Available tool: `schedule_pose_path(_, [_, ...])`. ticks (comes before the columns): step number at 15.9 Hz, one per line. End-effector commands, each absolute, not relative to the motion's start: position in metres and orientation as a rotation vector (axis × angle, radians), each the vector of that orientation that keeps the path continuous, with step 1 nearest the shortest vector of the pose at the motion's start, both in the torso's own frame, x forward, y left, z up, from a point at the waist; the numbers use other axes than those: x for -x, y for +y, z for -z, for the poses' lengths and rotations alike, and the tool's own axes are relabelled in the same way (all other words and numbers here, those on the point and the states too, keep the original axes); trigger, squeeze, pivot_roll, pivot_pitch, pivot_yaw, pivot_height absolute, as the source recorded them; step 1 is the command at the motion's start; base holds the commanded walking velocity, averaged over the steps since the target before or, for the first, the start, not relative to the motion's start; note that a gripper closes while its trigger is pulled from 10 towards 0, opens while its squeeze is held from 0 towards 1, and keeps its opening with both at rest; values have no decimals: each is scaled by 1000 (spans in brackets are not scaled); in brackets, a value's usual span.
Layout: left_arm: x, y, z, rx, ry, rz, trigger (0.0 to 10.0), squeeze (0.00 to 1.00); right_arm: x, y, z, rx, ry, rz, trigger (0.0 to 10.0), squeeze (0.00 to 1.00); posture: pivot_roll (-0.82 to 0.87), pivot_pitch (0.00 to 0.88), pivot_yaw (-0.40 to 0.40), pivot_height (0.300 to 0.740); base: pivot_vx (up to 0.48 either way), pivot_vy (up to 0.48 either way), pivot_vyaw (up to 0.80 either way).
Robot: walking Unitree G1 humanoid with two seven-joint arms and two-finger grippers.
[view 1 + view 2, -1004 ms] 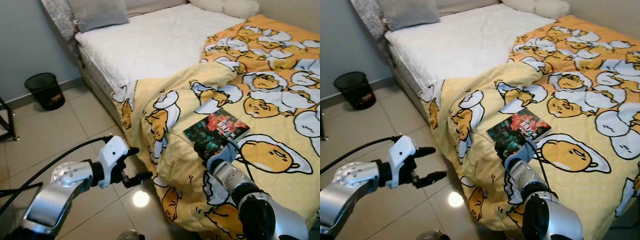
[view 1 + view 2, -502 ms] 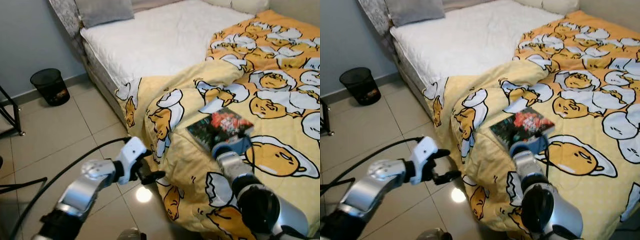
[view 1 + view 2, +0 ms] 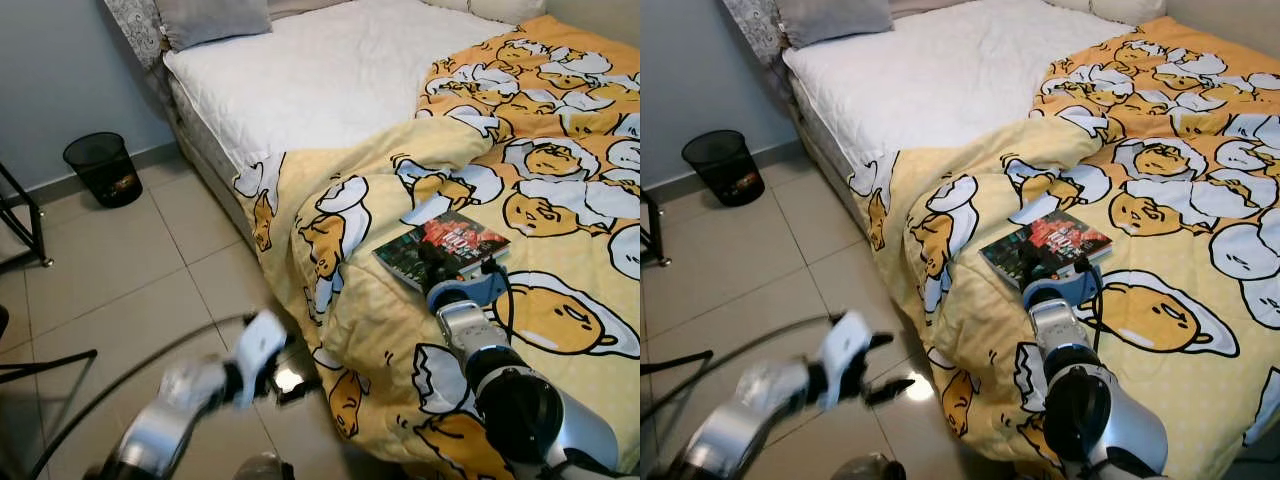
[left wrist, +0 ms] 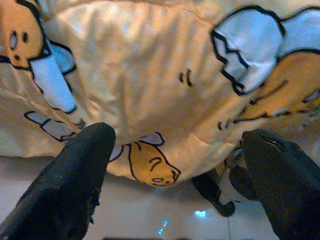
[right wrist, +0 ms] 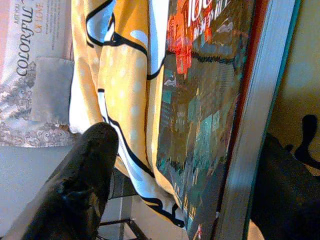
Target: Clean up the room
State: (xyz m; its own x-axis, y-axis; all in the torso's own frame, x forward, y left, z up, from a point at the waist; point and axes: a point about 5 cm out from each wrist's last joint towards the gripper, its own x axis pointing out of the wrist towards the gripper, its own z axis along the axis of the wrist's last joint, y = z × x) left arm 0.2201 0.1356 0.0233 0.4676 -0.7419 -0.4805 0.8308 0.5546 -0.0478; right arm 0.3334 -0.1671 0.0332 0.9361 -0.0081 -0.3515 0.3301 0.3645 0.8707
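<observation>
A dark book point(image 3: 442, 250) with a red and green cover lies on the yellow cartoon-print duvet point(image 3: 560, 180), its near edge tilted up. My right gripper point(image 3: 452, 272) is at the book's near edge. In the right wrist view it is open point(image 5: 187, 140), one black finger point(image 5: 85, 185) beside the cover and the other past the book's page edge point(image 5: 250, 125). My left gripper point(image 3: 293, 368) is blurred and low over the floor tiles beside the bed. In the left wrist view it is open point(image 4: 177, 142), facing the duvet's hanging fold point(image 4: 150, 75).
A bare white mattress point(image 3: 320, 80) and a grey pillow point(image 3: 215, 18) lie at the bed's far end. A black wastebasket point(image 3: 103, 168) stands by the wall. Black stand legs point(image 3: 20, 215) are at the left. Tiled floor point(image 3: 130, 290) lies left of the bed.
My left arm has swung lower toward the floor and the bed's side, and is now blurred. The right gripper stays at the book's near edge. The camera has shifted slightly.
</observation>
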Motion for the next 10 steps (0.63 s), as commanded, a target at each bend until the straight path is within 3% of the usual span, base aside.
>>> schedule_pose_path(1, [-213,130,-23,-234,448,984,10000,1000,-339,-160,-39,-1181,312,200,0,0,291,11,29,740,0,0,0])
schedule_pose_path(4, [-204,109,-16,-198,363,945,10000,1000,-338,-158,-38,-1135,339,194,0,0,288,0,25,740,0,0,0])
schedule_pose_path(6, [-216,91,-30,-106,230,848,10000,1000,-337,-156,-36,-1087,361,181,0,0,290,0,16,740,0,0,0])
schedule_pose_path(9, [-213,48,-37,-143,256,984,10000,1000,-336,-156,-35,-1076,374,197,0,0,284,0,13,740,0,0,0])
schedule_pose_path(10, [-240,84,-94,-167,208,1025,10000,1000,-336,-157,-34,-1079,376,206,0,0,281,0,16,740,0,0,0])
